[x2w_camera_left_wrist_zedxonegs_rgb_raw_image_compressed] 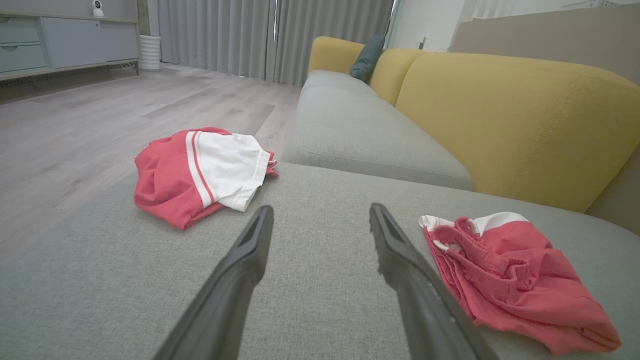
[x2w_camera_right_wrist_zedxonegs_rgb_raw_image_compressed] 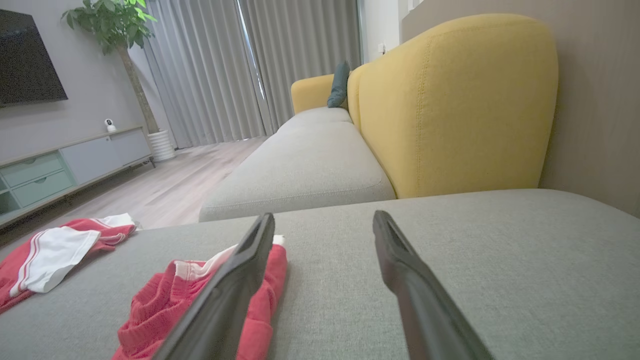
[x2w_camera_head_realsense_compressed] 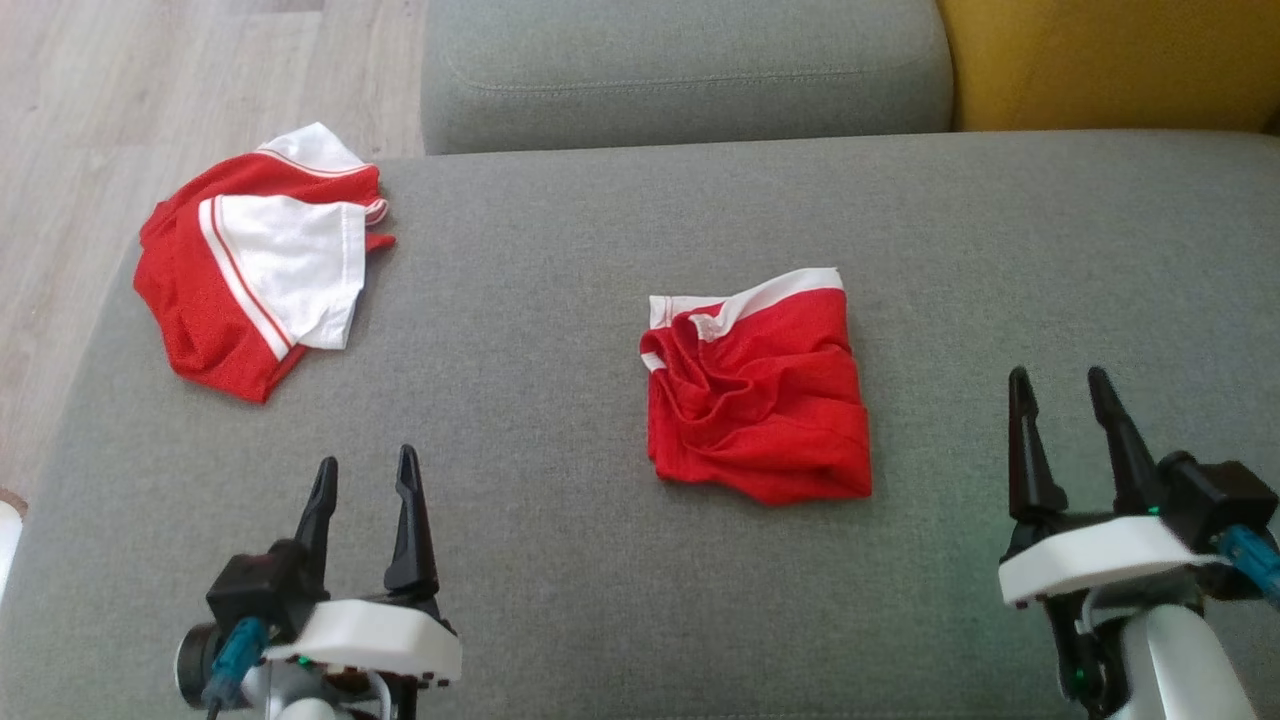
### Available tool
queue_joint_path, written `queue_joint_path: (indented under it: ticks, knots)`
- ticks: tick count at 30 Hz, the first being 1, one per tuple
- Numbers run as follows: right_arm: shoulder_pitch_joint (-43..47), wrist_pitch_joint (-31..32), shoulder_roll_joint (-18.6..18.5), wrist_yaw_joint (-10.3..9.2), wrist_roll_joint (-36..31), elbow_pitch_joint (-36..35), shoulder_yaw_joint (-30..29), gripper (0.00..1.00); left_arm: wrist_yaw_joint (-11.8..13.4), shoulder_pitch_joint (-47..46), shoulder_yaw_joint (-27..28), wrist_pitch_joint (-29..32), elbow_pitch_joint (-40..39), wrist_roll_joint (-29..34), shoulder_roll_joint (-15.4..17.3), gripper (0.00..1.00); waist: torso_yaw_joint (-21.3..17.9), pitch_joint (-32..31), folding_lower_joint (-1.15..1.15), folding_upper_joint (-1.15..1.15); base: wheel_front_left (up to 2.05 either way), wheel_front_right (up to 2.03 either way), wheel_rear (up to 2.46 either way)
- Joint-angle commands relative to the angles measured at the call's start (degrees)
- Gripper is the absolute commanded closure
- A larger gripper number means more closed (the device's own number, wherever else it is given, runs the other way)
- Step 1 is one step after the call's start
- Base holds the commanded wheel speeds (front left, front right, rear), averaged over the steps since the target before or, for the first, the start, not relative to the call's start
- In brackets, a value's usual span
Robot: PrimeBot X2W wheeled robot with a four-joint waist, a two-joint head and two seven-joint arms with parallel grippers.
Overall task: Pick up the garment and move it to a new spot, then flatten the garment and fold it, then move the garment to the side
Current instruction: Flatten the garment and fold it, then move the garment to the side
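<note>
Our wrist cams catch curtains; left gripper and right gripper gape empty, jersey far left, shorts mid-cushion.

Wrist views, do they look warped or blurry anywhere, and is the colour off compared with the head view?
Left wrist view: wide-angle stretch toward the edges, the left tool soft up close, the jersey washed to pinkish red. Right wrist view: same stretch, the right tool soft near the bottom edge. Head view: straighter lines, even light, faint shadows, the jersey a stronger red.
</note>
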Motion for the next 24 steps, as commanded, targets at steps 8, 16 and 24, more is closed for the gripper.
queue_joint_path:
  ticks: [8,16,24]
  knots:
    - [0.52,1.79,-0.11,0.37,0.0,-3.69,1.87,0.0,-0.38,-1.52,0.96,-0.69,-0.87,0.43,0.02,0.0,0.56,-0.5,0.0,0.0,0.0,0.0,0.0]
    - [1.18,2.36,-0.11,0.37,0.22,-3.95,2.41,0.0,-0.64,-1.79,0.83,-0.69,-0.22,0.41,-0.09,0.0,0.68,-0.77,0.0,0.0,0.0,0.0,0.0]
    - [1.48,2.7,-0.11,0.37,0.26,-3.55,2.76,0.0,-0.87,-1.51,0.75,-0.69,-0.04,0.6,-0.13,0.0,0.63,-0.91,0.0,0.0,0.0,0.0,0.0]
